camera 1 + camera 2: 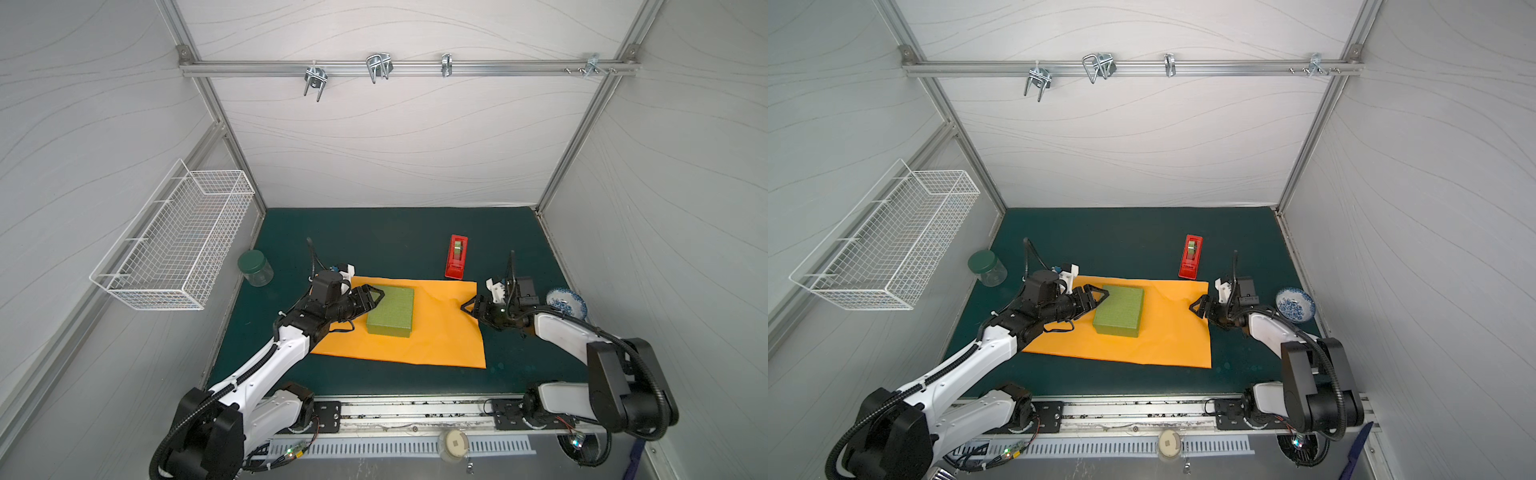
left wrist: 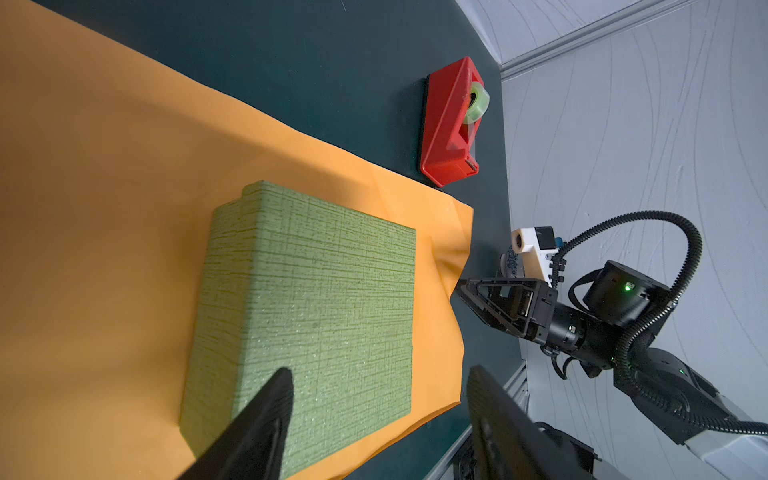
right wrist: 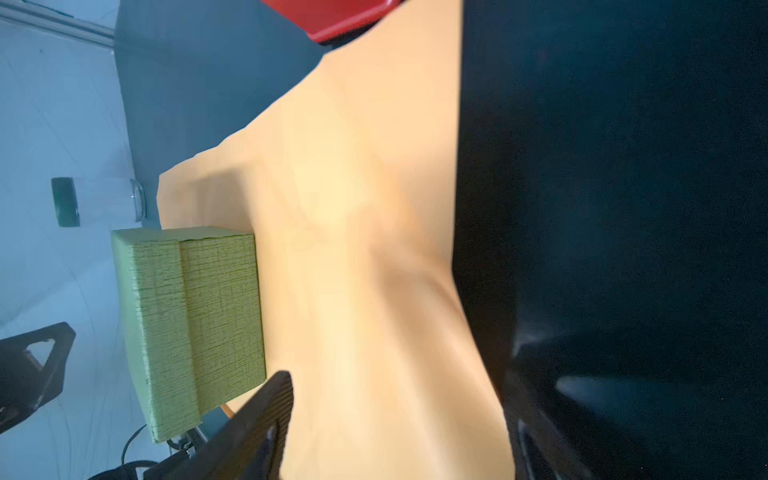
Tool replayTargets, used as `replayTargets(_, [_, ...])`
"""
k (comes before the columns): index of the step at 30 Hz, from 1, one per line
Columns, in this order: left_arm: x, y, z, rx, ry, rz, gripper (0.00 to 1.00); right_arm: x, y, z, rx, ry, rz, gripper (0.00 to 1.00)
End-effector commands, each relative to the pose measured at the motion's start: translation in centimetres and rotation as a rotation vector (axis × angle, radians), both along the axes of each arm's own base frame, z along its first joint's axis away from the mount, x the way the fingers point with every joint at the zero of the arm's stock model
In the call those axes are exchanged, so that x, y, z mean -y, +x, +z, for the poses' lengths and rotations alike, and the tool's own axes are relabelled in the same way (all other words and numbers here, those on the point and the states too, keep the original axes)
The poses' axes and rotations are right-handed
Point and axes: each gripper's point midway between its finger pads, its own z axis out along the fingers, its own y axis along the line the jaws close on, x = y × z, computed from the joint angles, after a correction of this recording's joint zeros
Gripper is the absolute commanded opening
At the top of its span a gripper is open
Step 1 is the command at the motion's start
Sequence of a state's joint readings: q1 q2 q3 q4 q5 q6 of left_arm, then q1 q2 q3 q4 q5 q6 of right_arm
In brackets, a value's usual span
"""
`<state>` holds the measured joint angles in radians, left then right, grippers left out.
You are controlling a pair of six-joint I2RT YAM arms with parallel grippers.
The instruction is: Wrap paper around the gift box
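Note:
The olive-green gift box (image 1: 390, 309) (image 1: 1119, 311) lies flat on the left half of the orange paper (image 1: 440, 332) (image 1: 1167, 332), which is spread on the dark green mat. My left gripper (image 1: 376, 300) (image 2: 380, 374) hovers open over the box's (image 2: 311, 299) left far corner, one finger above its lid and nothing held. My right gripper (image 1: 467, 305) (image 3: 395, 382) is at the paper's right edge, jaws wide apart with the paper (image 3: 353, 249) running between them. There the edge rises in a crease (image 2: 453, 266).
A red tape dispenser (image 1: 456, 257) stands just behind the paper's far right corner. A blue-and-white bowl (image 1: 566, 303) sits at the right wall behind the right arm. A green-lidded jar (image 1: 255, 268) is at the far left, under a white wire basket (image 1: 174, 241).

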<state>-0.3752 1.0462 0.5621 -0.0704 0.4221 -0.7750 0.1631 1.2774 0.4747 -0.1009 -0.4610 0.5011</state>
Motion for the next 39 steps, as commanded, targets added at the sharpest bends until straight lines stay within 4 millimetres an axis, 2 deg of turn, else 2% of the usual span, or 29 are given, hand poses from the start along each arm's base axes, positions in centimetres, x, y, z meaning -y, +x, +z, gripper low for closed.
replayTargets(1, [-0.3,0.9,0.2,0.025,0.037,0.022,0.68,1.6,-1.2,-0.6,-0.064,-0.061,-0.086,0.81])
replayTargets(4, [1.3,1.1,0.8,0.023,0.020,-0.057,0.64,2.5,-2.3,-0.8,-0.088,-0.103,-0.123,0.83])
replayTargets(7, [4.0,0.6,1.0,0.013,0.079,-0.164,0.61,3.0,-3.3,-0.9,-0.102,-0.135,-0.143,0.84])
replayTargets(9, [5.2,0.6,0.5,-0.005,0.092,-0.188,0.59,3.1,-4.1,-1.2,-0.126,-0.149,-0.142,0.84])
replayTargets(12, [5.9,1.1,-0.7,-0.028,0.070,-0.171,0.58,2.4,-5.5,-2.0,-0.162,-0.160,-0.113,0.84])
replayTargets(19, [5.3,0.9,-2.7,-0.054,0.107,-0.152,0.58,-0.3,-8.0,-3.0,-0.222,-0.092,0.009,0.84])
replayTargets(29, [3.9,-0.8,-6.9,-0.126,0.145,-0.128,0.57,-2.8,-7.0,-0.3,-0.104,0.066,0.125,0.84])
replayTargets(39, [3.4,-1.3,-7.8,-0.138,0.160,-0.120,0.56,-2.9,-6.4,2.1,0.054,0.196,0.119,0.84])
